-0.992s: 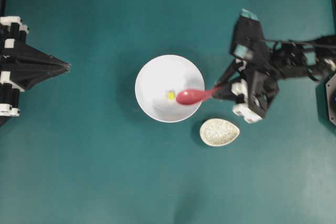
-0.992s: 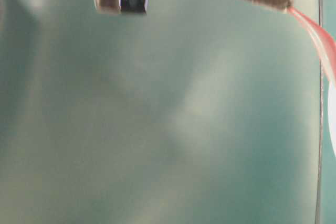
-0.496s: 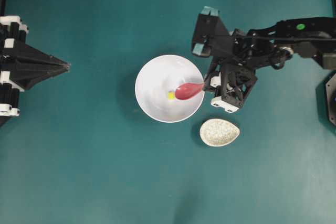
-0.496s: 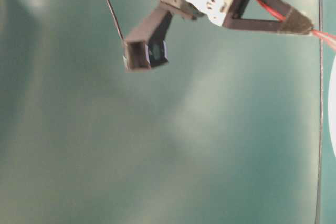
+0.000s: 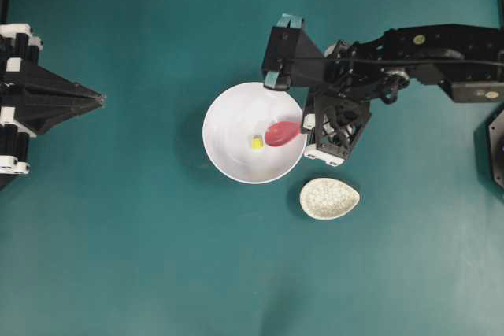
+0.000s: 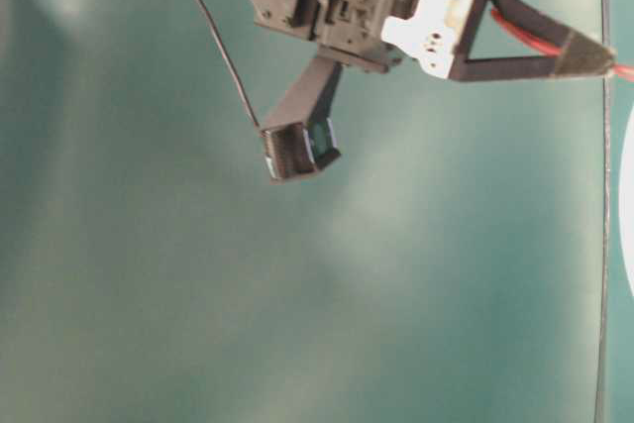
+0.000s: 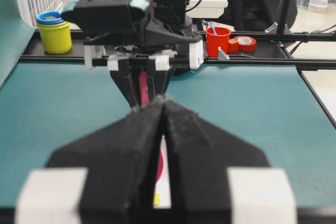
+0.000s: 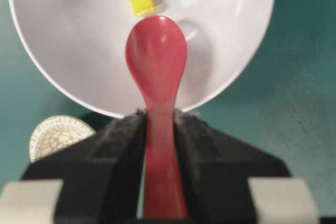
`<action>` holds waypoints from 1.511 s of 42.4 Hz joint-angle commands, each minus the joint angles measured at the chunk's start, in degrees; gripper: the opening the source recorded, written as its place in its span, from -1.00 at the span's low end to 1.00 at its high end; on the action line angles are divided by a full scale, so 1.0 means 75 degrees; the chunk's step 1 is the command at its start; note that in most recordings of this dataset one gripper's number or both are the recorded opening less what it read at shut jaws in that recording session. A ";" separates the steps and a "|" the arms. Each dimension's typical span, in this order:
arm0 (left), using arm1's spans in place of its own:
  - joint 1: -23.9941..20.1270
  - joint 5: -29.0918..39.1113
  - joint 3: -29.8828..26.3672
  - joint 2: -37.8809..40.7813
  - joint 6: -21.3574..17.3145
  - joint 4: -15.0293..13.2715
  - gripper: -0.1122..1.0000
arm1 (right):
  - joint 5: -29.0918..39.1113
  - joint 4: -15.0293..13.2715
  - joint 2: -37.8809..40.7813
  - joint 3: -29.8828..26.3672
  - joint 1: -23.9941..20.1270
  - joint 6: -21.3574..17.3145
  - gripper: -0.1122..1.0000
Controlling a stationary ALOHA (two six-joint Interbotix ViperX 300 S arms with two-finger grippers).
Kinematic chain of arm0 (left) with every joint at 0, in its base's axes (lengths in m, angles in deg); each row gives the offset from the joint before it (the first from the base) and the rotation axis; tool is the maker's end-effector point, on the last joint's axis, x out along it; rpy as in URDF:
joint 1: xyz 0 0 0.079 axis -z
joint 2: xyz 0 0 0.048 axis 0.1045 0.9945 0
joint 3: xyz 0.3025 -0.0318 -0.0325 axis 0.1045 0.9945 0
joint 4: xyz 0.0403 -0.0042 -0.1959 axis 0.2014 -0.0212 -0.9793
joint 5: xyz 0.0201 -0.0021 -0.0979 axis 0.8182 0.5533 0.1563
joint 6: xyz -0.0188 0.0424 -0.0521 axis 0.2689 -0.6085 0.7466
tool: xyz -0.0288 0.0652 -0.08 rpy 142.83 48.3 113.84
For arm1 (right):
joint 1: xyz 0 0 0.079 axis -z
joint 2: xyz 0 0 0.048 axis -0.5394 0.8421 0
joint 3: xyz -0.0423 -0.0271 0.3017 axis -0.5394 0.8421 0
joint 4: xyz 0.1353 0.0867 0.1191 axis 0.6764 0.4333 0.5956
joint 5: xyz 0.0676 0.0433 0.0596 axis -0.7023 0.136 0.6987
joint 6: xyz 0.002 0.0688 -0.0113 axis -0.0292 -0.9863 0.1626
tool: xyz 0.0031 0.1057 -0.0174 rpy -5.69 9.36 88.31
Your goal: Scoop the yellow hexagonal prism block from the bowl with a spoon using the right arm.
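Right gripper (image 8: 157, 129) is pinching the spoon (image 8: 156, 61) by its handle, scoop inside the bowl (image 8: 63, 72), with the yellow block (image 8: 142, 3) just off the scoop's tip at 11 o'clock, near the bowl's middle. Main risk, as I judge it: the tip nudges the tiny block up the curved wall instead of sliding under it, or the handle twists in the grip. Left gripper (image 7: 161, 129) sits parked with fingers pressed together; whether tip and block touch is unclear, and the table-level view cuts off most of the bowl.
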 commanded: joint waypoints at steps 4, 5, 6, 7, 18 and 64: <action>-0.0023 -0.0035 -0.0141 0.0023 0.0012 0.0012 -0.80 | -0.0012 -0.0012 0.0059 -0.0176 -0.0082 0.0000 -0.36; -0.0012 -0.0047 -0.0141 0.0035 0.0012 0.0000 -0.80 | -0.0035 -0.0012 0.0094 -0.0176 -0.0094 0.0000 -0.36; -0.0012 -0.0035 -0.0141 0.0035 0.0012 0.0000 -0.80 | -0.0047 -0.0012 0.0117 -0.0176 -0.0094 0.0012 -0.36; -0.0012 -0.0035 -0.0141 0.0035 0.0012 0.0000 -0.80 | -0.0047 -0.0012 0.0141 -0.0176 -0.0105 0.0012 -0.36; -0.0012 -0.0035 -0.0152 0.0000 0.0000 0.0000 -0.80 | -0.0164 -0.0012 0.0469 -0.0398 -0.0223 0.0070 -0.36; -0.0012 -0.0035 -0.0164 -0.0105 0.0012 0.0000 -0.80 | -0.1840 -0.0234 0.0750 -0.0668 -0.0223 0.0000 -0.36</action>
